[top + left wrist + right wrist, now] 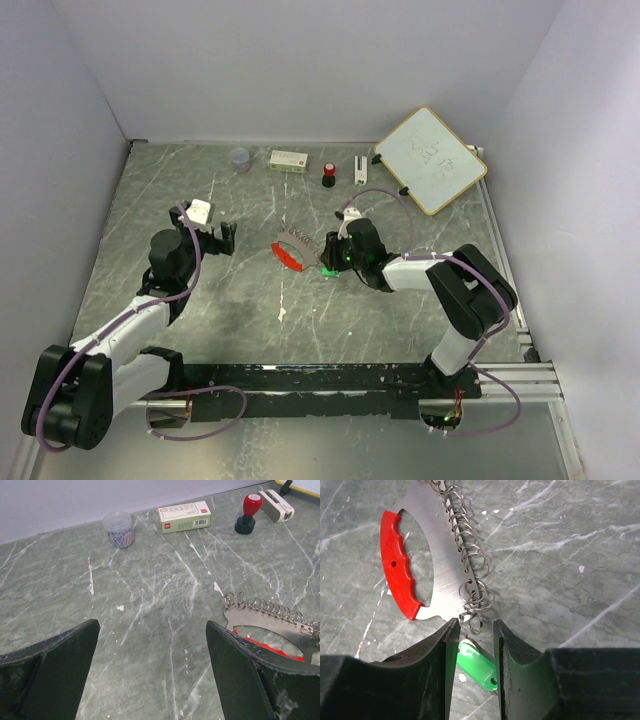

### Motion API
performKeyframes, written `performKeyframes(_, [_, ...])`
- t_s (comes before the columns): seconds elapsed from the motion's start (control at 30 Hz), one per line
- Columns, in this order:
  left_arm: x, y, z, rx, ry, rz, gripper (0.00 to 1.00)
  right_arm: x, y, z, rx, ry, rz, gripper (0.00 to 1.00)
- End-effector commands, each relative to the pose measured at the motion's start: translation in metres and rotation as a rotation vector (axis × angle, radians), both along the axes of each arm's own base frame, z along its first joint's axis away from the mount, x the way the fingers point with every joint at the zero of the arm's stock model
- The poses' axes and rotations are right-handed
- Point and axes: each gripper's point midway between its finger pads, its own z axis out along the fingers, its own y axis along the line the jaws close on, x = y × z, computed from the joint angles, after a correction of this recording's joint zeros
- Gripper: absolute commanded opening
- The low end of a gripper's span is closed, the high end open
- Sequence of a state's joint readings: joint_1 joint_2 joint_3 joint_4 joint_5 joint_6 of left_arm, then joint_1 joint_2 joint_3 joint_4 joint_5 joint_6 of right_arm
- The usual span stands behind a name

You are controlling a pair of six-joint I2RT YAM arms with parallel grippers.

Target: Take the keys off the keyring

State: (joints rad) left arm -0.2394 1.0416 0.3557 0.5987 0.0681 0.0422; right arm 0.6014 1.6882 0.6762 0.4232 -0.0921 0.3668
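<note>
Fingers around green key — right-wrist only

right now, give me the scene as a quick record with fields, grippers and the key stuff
left gripper: open wide, nothing between its fingers
right gripper: fingers narrowly parted either side of the green key; contact unclear
green key: at the end of the keyring, attachment unclear
keyring: row of wire rings along one edge of the metal plate
metal plate: lying flat, red grip on the edge opposite the rings
back row: clip jar, white box, red-and-black knob
</note>
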Motion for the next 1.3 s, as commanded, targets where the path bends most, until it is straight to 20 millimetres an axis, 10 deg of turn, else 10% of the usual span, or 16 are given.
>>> performKeyframes(0.0, [0.001,-0.005,0.006,0.004,-0.020,-0.022,1.00,0.001,0.009,0.009,0.042,-0.014,0.022,0.34])
performKeyframes(0.87, [0.001,-0.007,0.006,0.005,-0.018,-0.032,1.00,-0.006,0.015,0.042,-0.013,-0.114,0.019,0.34])
performKeyframes(1.27, [-0.001,-0.008,0.008,0.004,-0.028,-0.042,1.00,0.002,0.009,0.013,-0.069,-0.084,-0.033,0.34])
